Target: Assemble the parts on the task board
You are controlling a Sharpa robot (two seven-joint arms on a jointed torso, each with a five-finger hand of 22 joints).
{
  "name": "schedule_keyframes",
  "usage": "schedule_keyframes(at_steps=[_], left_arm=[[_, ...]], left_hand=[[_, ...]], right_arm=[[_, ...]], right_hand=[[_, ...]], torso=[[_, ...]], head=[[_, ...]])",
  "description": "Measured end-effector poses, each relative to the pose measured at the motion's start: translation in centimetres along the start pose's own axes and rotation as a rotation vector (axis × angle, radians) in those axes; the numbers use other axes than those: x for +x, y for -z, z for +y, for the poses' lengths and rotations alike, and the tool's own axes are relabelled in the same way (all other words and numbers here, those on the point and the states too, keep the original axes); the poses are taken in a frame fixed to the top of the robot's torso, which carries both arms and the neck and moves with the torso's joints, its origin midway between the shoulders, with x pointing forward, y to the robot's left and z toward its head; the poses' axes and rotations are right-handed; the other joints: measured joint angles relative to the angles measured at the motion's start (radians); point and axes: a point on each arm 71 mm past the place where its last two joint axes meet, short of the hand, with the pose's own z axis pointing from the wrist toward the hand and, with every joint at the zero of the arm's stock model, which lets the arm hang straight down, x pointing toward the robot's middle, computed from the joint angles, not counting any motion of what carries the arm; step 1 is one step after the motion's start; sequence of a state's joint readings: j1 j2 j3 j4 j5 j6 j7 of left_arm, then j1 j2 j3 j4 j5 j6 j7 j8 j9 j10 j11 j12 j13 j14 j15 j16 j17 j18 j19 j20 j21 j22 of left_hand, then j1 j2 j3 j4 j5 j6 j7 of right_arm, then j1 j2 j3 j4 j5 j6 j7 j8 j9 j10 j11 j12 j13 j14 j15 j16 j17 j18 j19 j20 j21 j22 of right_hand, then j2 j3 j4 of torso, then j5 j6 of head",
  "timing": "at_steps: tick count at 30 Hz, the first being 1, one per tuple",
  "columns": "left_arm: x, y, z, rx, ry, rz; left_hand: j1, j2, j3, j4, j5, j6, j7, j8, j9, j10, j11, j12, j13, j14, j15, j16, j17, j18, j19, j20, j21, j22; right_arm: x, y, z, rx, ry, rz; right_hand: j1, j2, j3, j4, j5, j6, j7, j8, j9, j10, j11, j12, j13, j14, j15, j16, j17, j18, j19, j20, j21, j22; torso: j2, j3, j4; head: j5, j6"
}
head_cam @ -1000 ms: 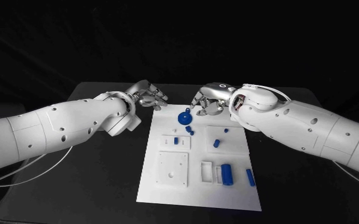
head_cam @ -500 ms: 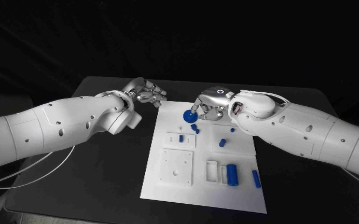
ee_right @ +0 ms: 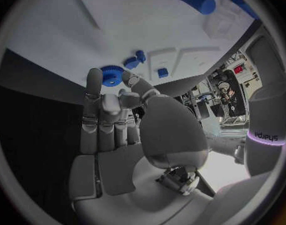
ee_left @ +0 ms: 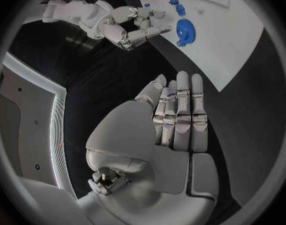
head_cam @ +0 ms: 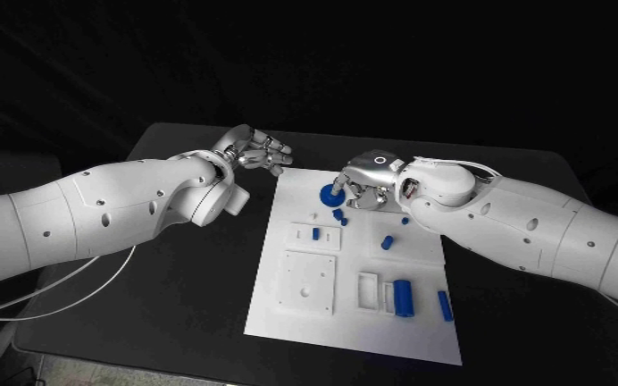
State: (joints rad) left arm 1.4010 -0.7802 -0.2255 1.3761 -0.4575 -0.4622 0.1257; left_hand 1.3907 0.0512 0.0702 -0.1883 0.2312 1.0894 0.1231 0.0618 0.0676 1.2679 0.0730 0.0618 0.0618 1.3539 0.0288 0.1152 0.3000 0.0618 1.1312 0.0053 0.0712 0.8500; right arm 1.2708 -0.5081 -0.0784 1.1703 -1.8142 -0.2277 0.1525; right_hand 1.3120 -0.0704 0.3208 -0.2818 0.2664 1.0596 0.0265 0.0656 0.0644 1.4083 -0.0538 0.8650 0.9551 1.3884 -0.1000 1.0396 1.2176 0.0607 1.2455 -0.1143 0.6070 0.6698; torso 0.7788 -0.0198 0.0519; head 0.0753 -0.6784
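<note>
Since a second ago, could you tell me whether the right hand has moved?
Yes: the right hand has moved nearer the blue gear on the task board.

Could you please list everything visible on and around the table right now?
Table: one, black, under everything.
Task board: one, white, mid-table.
Gear: one, blue, far end of board, at the right hand's fingers; contact unclear.
Cylinders: two, blue, near right of board.
Small pegs: about five, blue, mid-board.
Left hand: silver, empty, beyond the board's far left corner.
Right hand: silver, over the far end of the board.
</note>
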Motion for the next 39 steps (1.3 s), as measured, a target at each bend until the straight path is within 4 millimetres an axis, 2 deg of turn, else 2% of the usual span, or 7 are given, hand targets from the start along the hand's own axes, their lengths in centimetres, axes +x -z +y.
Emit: schedule_keyframes(at_steps=[12,16,18,20,28,39], left_arm=[[0.1,0.0,-0.5,0.016,0.02,-0.001],[0.1,-0.1,-0.8,0.024,0.024,-0.001],[0.1,-0.1,-1.0,0.029,0.025,-0.001],[0.2,-0.1,-1.2,0.032,0.027,0.001],[0.2,0.0,-1.5,0.039,0.03,0.004],[0.2,-0.1,-1.7,0.042,0.034,0.006]], left_hand=[[0.0,0.0,-0.003,0.003,0.0,0.0,0.0,0.0,0.0,0.004,-0.004,0.0,0.0,0.0,0.0,0.0,0.005,0.0,0.0,0.0,0.0,-0.001],[0.0,0.0,-0.003,0.003,0.0,0.0,0.0,0.0,0.0,0.004,-0.004,0.0,0.0,0.0,0.0,0.0,0.007,0.0,0.0,0.0,0.0,-0.002],[0.0,0.0,-0.003,0.003,0.0,0.0,0.0,0.0,0.0,0.004,-0.004,0.0,0.0,0.0,0.0,0.0,0.007,0.0,0.0,0.0,0.0,-0.002],[0.0,0.0,-0.003,0.003,-0.001,0.002,-0.002,0.0,0.0,0.008,-0.008,0.0,0.0,0.0,0.0,0.001,0.008,0.0,0.0,0.0,0.0,-0.003],[0.0,0.0,-0.005,0.005,-0.005,0.004,-0.004,0.0,0.0,0.009,-0.009,0.0,0.0,0.0,0.0,0.004,0.011,0.0,0.0,0.0,0.0,-0.005],[0.0,0.0,-0.008,0.008,-0.012,0.004,-0.004,0.0,0.0,0.009,-0.009,0.0,0.0,0.0,0.0,0.004,0.014,0.0,0.0,0.0,0.0,-0.012]], right_arm=[[1.1,0.3,0.5,-0.023,0.018,0.037],[1.3,0.3,0.6,-0.029,0.025,0.044],[1.3,0.4,0.7,-0.033,0.029,0.045],[1.4,0.4,0.7,-0.036,0.032,0.045],[1.3,0.4,0.9,-0.047,0.042,0.04],[1.2,0.3,1.1,-0.058,0.051,0.031]], right_hand=[[0.008,-0.008,-0.024,0.003,0.0,-0.003,-0.003,0.0,0.0,0.004,0.004,0.0,0.01,0.003,0.003,0.0,0.013,0.0,0.021,0.004,-0.054,0.057],[0.012,-0.012,-0.024,0.003,-0.014,-0.003,-0.003,0.0,0.0,0.007,0.007,0.0,0.01,0.003,0.003,0.0,0.015,0.0,0.021,0.004,-0.063,0.075],[0.012,-0.011,-0.017,0.003,-0.019,-0.003,-0.003,0.0,0.0,0.007,0.007,0.005,0.011,0.003,0.003,0.005,0.017,0.001,0.025,0.007,-0.076,0.093],[0.012,-0.011,-0.013,0.001,-0.031,-0.003,-0.004,0.0,0.0,0.007,0.007,0.007,0.013,0.003,0.003,0.006,0.019,0.016,0.025,0.007,-0.081,0.106],[0.016,-0.015,0.015,0.003,-0.053,0.008,-0.003,0.0,0.0,0.011,0.011,0.012,0.017,0.007,0.007,0.009,0.022,0.016,0.029,0.011,-0.093,0.137],[0.02,-0.019,0.032,0.005,-0.074,0.008,-0.003,0.0,0.0,0.011,0.011,0.016,0.017,0.007,0.007,0.013,0.023,0.016,0.036,0.01,-0.132,0.188]], torso=[[0.002,0.0012,-0.0004],[0.003,0.0018,-0.0004],[0.005,0.002,0.0004],[0.007,0.0022,0.0018],[0.014,0.0014,0.0077],[0.017,-0.0006,0.0103]], head=[[0.007,-0.006],[0.009,-0.007],[0.009,-0.007],[0.01,-0.006],[0.009,-0.003],[0.01,-0.004]])
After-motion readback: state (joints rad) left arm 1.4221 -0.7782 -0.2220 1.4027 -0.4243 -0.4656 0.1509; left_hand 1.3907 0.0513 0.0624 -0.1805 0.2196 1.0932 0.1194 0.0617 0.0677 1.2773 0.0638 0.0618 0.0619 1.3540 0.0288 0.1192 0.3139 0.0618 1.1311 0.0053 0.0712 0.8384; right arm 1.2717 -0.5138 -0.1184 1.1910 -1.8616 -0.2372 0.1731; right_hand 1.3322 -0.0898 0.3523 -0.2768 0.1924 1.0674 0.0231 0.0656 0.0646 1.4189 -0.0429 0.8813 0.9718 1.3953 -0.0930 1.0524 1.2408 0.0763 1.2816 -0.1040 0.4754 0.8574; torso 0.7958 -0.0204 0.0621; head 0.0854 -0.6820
